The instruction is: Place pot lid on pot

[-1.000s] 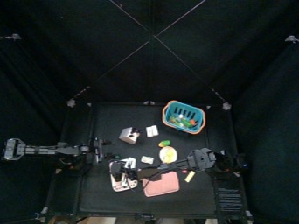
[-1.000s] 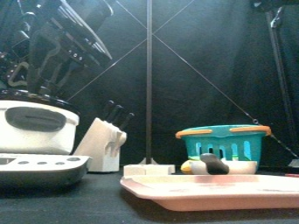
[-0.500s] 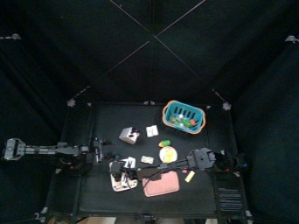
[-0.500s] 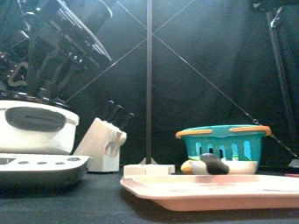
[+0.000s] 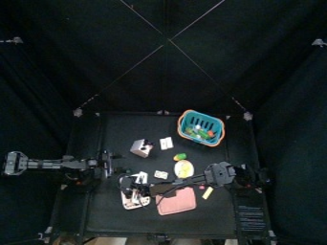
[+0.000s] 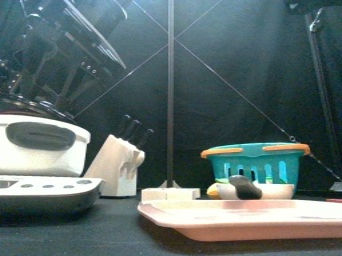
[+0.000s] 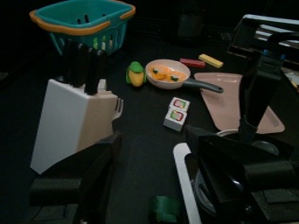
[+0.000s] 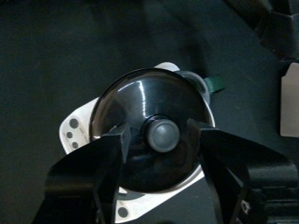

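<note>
Right claw (image 8: 162, 166) spread wide over lid (image 8: 158, 131), lid sitting on pot (image 8: 117, 188)

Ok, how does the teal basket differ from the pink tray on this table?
The teal basket is deep, with slotted walls; the pink tray is flat and shallow. The basket stands toward the back of the black table, the tray near its front edge. Both rest on that table.

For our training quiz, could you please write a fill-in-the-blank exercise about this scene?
The basket is ___ in colour.
The knife block is ___.
The jaws of the right claw stand ___ on either side of the knob of the lid.
Missing words: teal; white; open.
</note>
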`<state>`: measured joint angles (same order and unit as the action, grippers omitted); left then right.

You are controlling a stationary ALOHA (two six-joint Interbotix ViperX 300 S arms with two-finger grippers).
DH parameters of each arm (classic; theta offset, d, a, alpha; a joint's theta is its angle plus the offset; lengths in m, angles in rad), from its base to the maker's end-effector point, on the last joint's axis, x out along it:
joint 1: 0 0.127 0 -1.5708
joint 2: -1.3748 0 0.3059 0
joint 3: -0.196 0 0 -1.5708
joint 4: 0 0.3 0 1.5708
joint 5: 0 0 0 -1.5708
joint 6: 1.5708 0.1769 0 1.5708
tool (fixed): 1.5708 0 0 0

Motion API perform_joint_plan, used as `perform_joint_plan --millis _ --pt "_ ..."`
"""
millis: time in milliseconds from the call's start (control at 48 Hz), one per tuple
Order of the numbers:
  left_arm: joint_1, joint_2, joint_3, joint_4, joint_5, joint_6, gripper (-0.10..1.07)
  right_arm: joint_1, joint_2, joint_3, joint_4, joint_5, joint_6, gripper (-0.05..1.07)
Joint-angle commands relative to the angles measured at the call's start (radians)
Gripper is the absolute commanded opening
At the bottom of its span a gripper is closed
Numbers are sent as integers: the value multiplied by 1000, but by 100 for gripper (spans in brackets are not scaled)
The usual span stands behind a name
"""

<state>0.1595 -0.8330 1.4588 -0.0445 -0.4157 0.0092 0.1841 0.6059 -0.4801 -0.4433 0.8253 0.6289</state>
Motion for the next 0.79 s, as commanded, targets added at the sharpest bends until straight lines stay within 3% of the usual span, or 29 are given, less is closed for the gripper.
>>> perform_joint_plan --millis 0,500,771 --pt "2 3 -12 0 -5 2 94 -2 -37 -29 -11 -2 0 90" --pt "0 3 -14 0 -5 0 94 -3 -78 -9 -38 52 -2 90" --pt "-2 3 -17 2 -5 0 94 -15 -146 69 -38 48 11 90"
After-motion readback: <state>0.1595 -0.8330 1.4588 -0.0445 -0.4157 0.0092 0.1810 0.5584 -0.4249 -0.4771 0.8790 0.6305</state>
